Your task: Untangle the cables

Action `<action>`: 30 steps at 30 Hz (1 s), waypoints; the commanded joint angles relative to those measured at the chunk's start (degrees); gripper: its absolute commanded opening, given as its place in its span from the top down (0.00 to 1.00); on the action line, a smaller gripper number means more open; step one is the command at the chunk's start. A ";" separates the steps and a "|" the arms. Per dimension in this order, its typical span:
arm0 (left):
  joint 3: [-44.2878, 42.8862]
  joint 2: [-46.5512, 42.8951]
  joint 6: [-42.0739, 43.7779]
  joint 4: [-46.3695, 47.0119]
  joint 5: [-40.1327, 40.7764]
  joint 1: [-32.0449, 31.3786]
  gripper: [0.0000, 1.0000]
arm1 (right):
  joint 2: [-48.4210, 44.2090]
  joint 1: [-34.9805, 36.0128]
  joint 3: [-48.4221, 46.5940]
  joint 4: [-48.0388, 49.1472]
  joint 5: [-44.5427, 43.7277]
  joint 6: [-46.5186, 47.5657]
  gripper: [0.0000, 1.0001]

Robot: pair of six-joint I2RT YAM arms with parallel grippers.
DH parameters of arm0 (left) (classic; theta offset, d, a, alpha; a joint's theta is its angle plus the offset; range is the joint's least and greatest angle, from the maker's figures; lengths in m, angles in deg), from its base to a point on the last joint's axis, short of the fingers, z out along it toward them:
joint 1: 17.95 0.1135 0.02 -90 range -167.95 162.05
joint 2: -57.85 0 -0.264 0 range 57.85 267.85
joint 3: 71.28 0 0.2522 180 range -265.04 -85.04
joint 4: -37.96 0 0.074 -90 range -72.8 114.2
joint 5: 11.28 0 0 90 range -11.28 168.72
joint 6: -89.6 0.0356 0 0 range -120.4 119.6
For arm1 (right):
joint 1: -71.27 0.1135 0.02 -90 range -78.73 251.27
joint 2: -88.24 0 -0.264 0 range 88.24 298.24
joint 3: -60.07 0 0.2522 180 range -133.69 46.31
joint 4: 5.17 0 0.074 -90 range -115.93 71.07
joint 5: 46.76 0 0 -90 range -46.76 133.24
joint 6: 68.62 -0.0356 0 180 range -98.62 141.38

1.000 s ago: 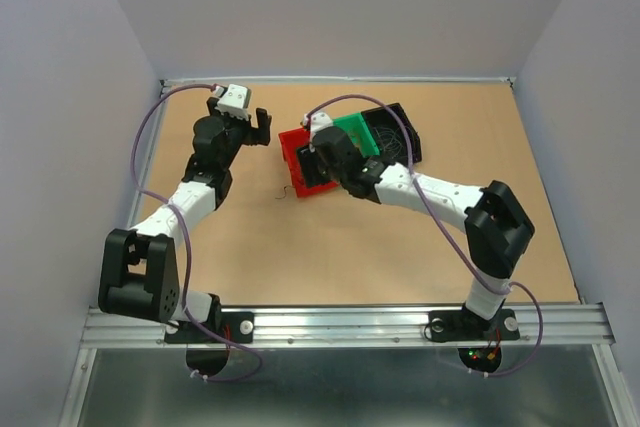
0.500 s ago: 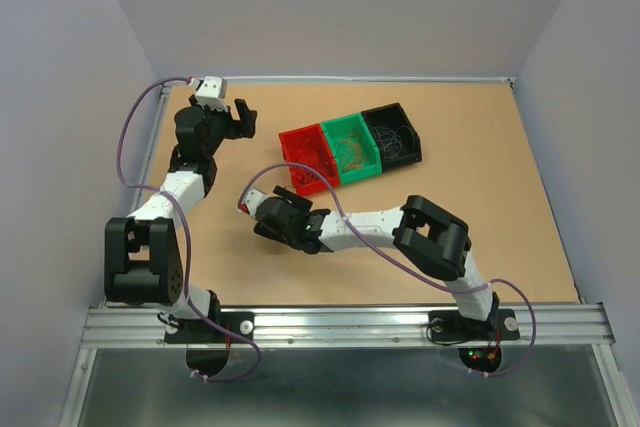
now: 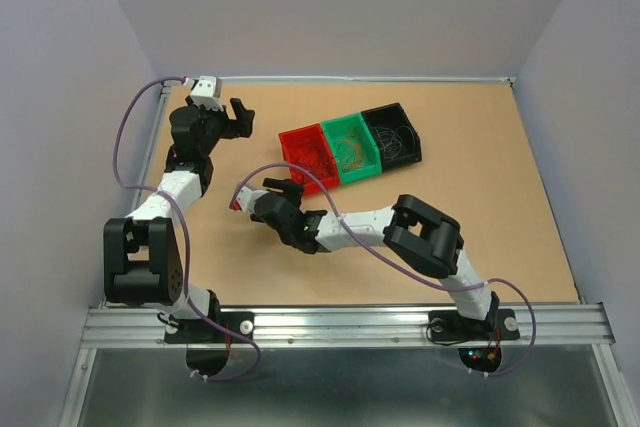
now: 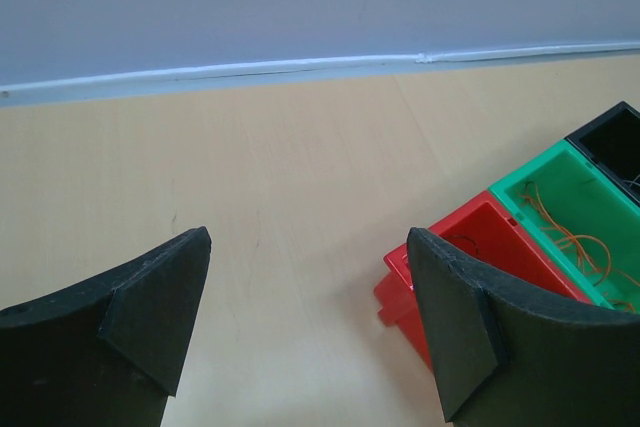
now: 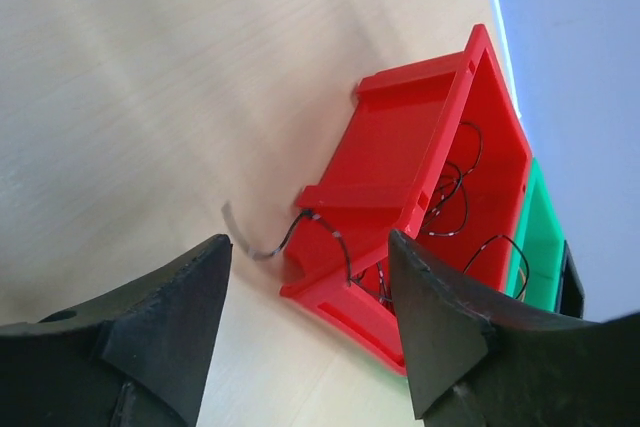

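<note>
The cables are hair-thin wires lying in three bins. Dark wires (image 5: pixel 452 197) lie in the red bin (image 5: pixel 400 137); one dark strand (image 5: pixel 300 225) hangs over its near wall onto the table. Orange wires (image 4: pixel 560 232) lie in the green bin (image 4: pixel 528 167). My right gripper (image 5: pixel 310 242) is open and empty, low over the table just before the red bin (image 3: pixel 300 134), pointing at the hanging strand. My left gripper (image 4: pixel 308 237) is open and empty at the far left (image 3: pixel 238 117), left of the red bin (image 4: pixel 440 235).
Red, green (image 3: pixel 345 119) and black (image 3: pixel 385 107) bins stand in a slanted row at the back middle. The right forearm (image 3: pixel 360 227) stretches low across the table's middle. Grey walls close in the left, back and right sides.
My right arm has pulled back from over the red bin to the table in front of it. My left gripper has drawn back a little to the left.
</note>
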 commanded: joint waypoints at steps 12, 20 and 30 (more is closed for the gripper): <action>-2.83 -0.60 -0.32 2.30 -1.61 0.12 0.09 | 2.19 -0.16 -1.31 6.84 -0.75 1.61 0.97; -2.92 -0.34 -0.23 2.30 -2.22 0.12 0.09 | -11.60 -3.93 5.11 5.79 13.14 -13.15 0.99; -3.00 -0.34 0.03 2.13 -2.40 0.12 0.09 | -14.52 -16.24 3.80 -1.76 34.13 -34.16 0.99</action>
